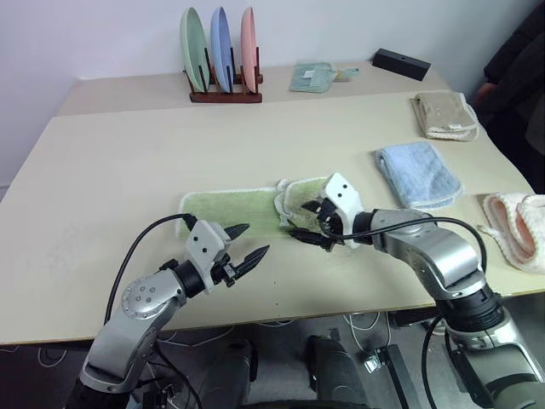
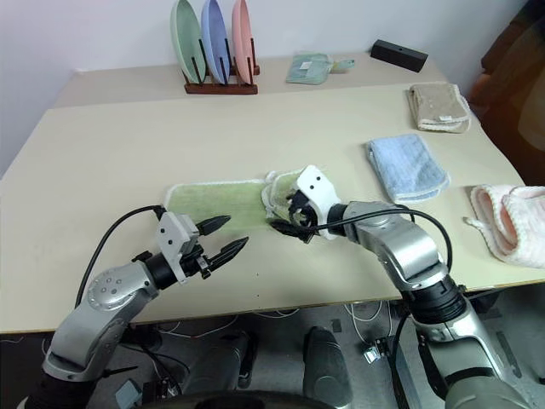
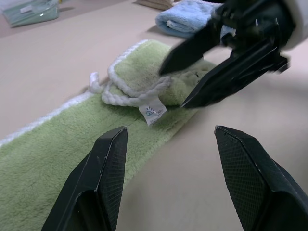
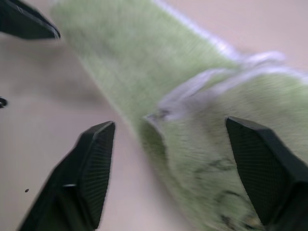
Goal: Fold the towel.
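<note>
the towel [image 1: 226, 207] lies flat near the middle of the table [image 1: 111, 170], a long green strip with white edging, and its right end is folded back over itself into a thicker lump [image 1: 300, 198]. in the left wrist view a white loop [image 3: 126, 97] and a small tag [image 3: 153, 109] sit at the edge of that folded part. the right gripper [image 1: 308, 230] hangs just over the near edge of the fold with its two black fingers spread apart; nothing is pinched between them, and in the right wrist view the folded green cloth [image 4: 226, 144] lies beyond and between the open fingers [image 4: 89, 168]. whether the fingertips touch the towel cannot be told. the left gripper [image 1: 247, 247] is near the front edge of the table, just in front of the flat left part of the towel, pointing toward the right gripper; its fingers [image 3: 103, 178] stand parted and hold nothing, and the two grippers are near each other but apart. to the right of the green towel lies a folded blue towel [image 1: 419, 175], beyond it a folded beige towel [image 1: 443, 115], and at the right edge of the table a pink and white cloth [image 1: 515, 226]. on the far table a wooden rack [image 1: 224, 92] holds three plates upright, green [image 1: 193, 47], blue [image 1: 220, 47] and pink [image 1: 248, 44]. beside it lie a small pale green dustpan [image 1: 311, 77] and a black box [image 1: 400, 62].
</note>
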